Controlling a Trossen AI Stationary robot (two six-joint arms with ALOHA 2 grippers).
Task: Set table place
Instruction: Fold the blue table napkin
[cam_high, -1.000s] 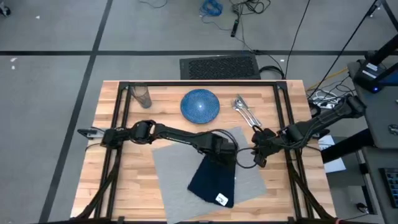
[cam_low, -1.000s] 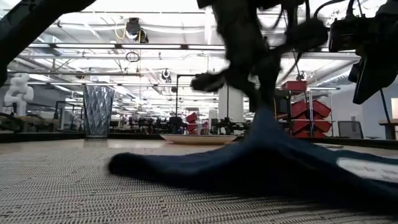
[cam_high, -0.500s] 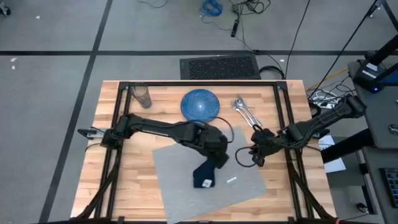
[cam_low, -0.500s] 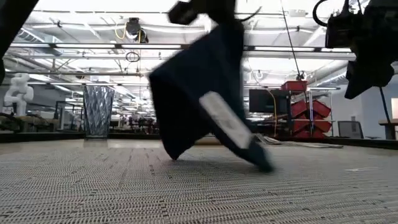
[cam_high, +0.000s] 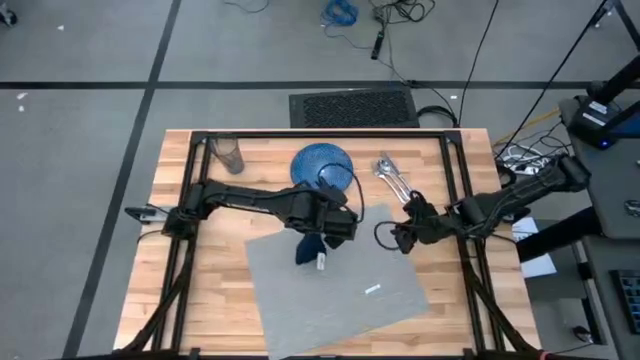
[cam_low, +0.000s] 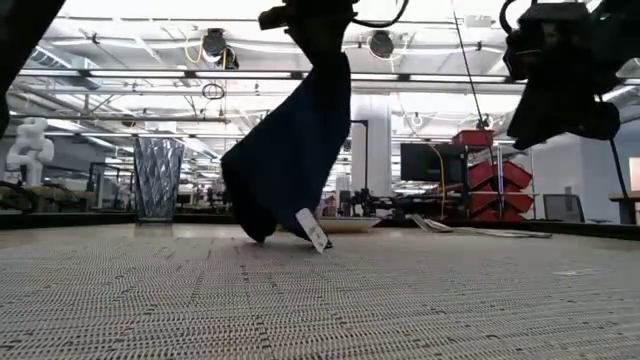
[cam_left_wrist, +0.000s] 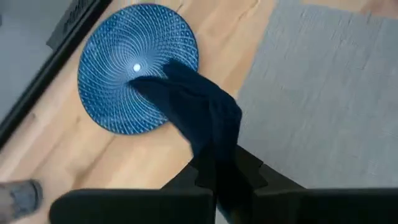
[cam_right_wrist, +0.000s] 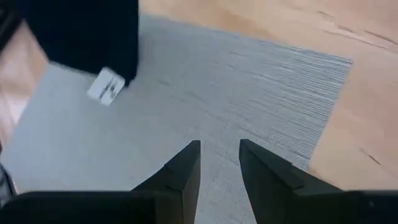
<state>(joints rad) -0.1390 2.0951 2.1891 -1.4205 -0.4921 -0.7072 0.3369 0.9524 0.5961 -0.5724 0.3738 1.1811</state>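
Left hand (cam_high: 330, 228) pinched shut on navy napkin (cam_high: 312, 245), holding it bunched and hanging above the far edge of grey placemat (cam_high: 340, 285); white tag (cam_low: 311, 230) dangles at the cloth's lower end, close to the mat. Placemat lies skewed on the near half of the table (cam_high: 175, 290). Blue plate (cam_high: 322, 166) sits far centre, just beyond the napkin. Clear glass (cam_high: 229, 154) far left. Cutlery (cam_high: 395, 180) far right of the plate. Right hand (cam_high: 400, 238) hovers over the placemat's far right corner, fingers (cam_right_wrist: 184, 171) a narrow gap apart, holding nothing.
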